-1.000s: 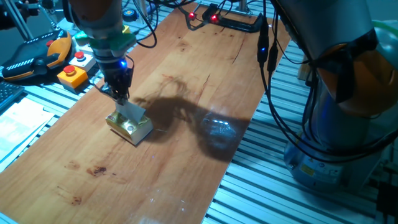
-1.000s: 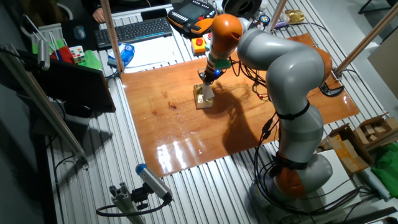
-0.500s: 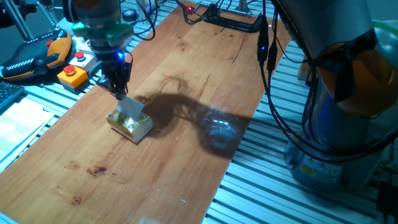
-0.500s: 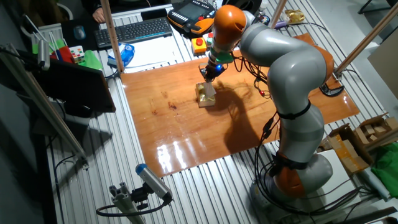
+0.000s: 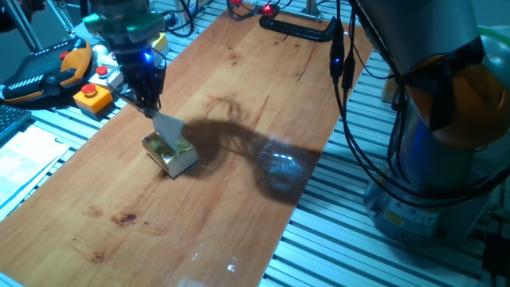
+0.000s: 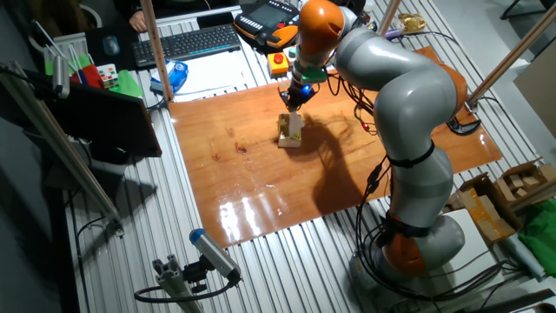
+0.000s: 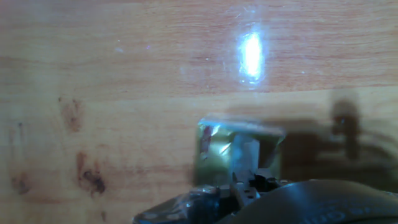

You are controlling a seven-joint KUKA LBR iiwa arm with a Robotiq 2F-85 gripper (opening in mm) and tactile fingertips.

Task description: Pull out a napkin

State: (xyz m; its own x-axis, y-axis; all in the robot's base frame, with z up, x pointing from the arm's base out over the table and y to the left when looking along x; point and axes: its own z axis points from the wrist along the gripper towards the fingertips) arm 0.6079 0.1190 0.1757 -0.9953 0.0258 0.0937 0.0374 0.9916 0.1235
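Note:
A small yellow-gold box [image 5: 170, 153] lies on the wooden table [image 5: 231, 183] at its left side. A white napkin [image 5: 166, 127] stretches up out of the box's top to my gripper [image 5: 150, 104], which is shut on the napkin's upper end, a little above the box. The other fixed view shows the gripper [image 6: 291, 102], the napkin [image 6: 294, 121] and the box [image 6: 291, 133] below it. In the hand view the box [image 7: 216, 157] is right under the fingers, with the pale napkin [image 7: 249, 155] rising from it toward the camera; the fingertips are mostly hidden.
A yellow box with a red button [image 5: 94, 96] and an orange-black pendant [image 5: 46, 68] lie off the table's left edge. A black clamp sits at the far end. Cables [image 5: 344, 76] hang at the right. A keyboard [image 6: 187, 42] lies beyond the table.
My gripper has risen with the napkin in it, so more napkin shows above the box. The box has shifted and turned slightly.

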